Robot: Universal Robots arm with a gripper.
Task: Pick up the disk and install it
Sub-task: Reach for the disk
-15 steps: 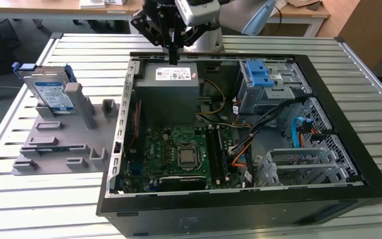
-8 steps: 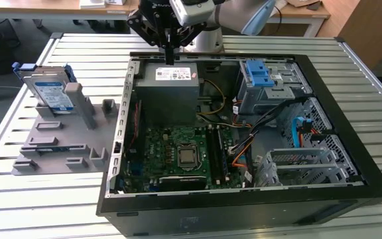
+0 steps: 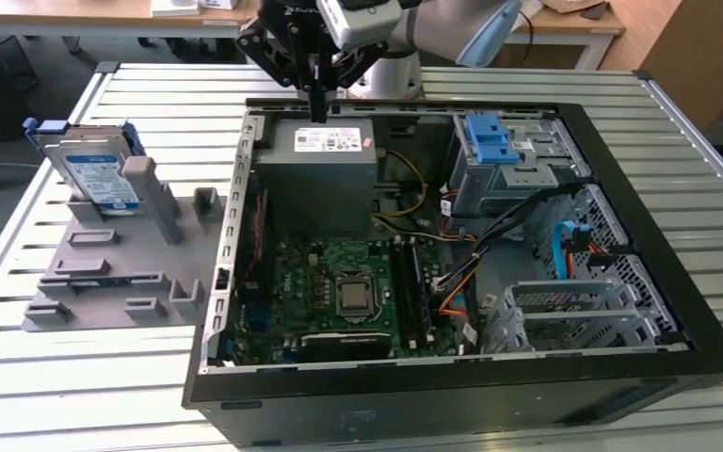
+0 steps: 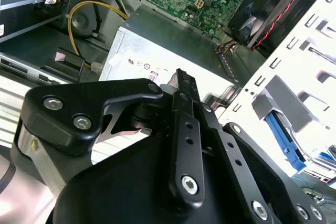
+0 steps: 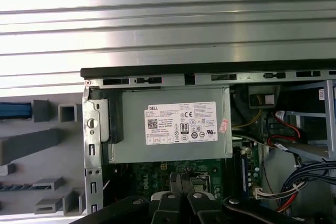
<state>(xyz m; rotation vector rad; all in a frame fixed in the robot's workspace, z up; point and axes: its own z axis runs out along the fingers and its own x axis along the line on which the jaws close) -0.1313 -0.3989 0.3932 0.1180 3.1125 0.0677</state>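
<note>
The jaws are seemingly pressing together with nothing between them, though the angle is poor. At the exterior view's left the disk (image 3: 95, 169) is standing upright in a grey rack (image 3: 110, 273). Further right, the gripper (image 3: 321, 113) is hovering just above the grey metal box (image 3: 324, 184) inside the open computer case (image 3: 462, 395).

Silver-grey disk (image 3: 91, 168), blue bracket (image 3: 48, 125), black end effector (image 3: 320, 115)

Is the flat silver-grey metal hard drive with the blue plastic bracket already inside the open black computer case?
No, the hard drive stands in the grey plastic holder outside the case.
</note>
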